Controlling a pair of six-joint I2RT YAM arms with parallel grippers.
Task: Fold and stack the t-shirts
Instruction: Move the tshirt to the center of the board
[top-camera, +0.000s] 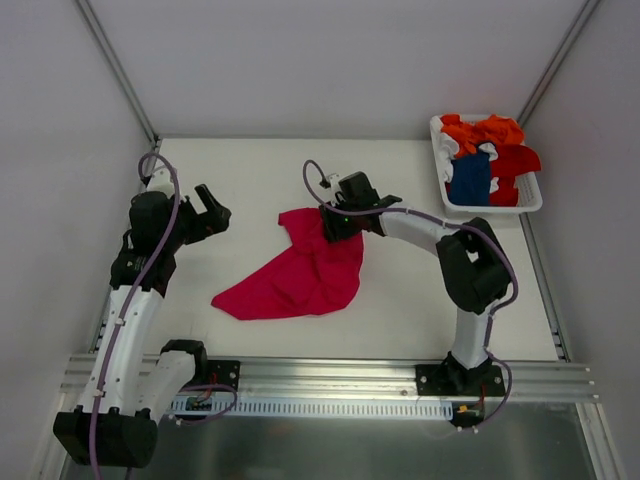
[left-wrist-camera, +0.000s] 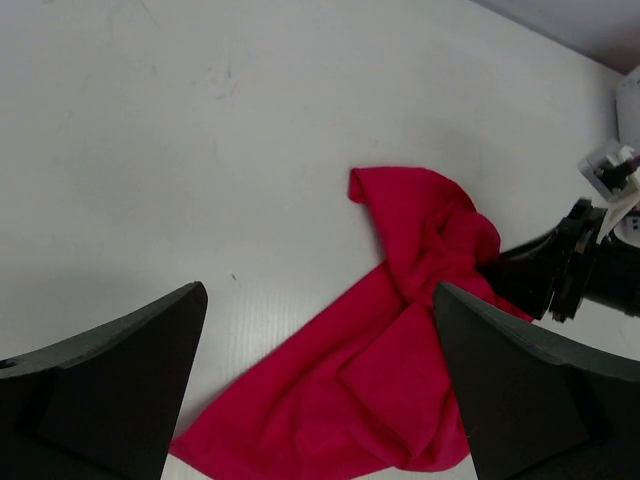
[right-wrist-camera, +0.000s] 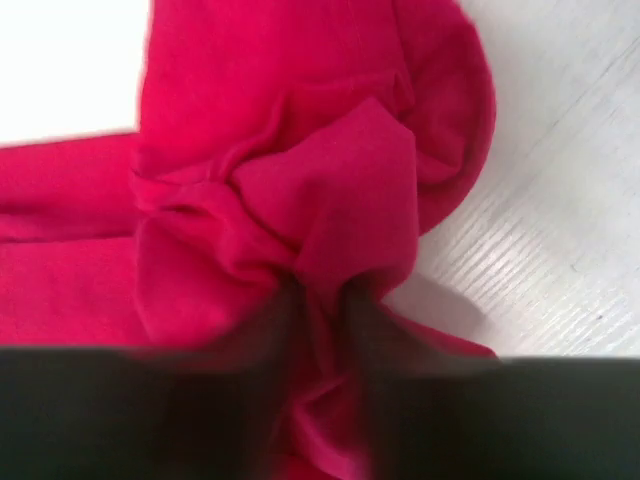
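The crimson-pink t-shirt (top-camera: 300, 275) lies crumpled on the white table, mid-table. My right gripper (top-camera: 340, 226) is opening around a bunched fold at its upper right part; the right wrist view shows the cloth (right-wrist-camera: 300, 200) between the dark blurred fingers. The shirt also shows in the left wrist view (left-wrist-camera: 390, 390), with the right gripper at its right edge. My left gripper (top-camera: 214, 212) is open and empty, held above the table left of the shirt. The orange (top-camera: 480, 131), red (top-camera: 514, 165) and dark blue (top-camera: 468, 178) shirts lie heaped in the basket.
The white slatted basket (top-camera: 533, 205) stands at the table's back right corner. Metal frame rails run along the table's sides and near edge.
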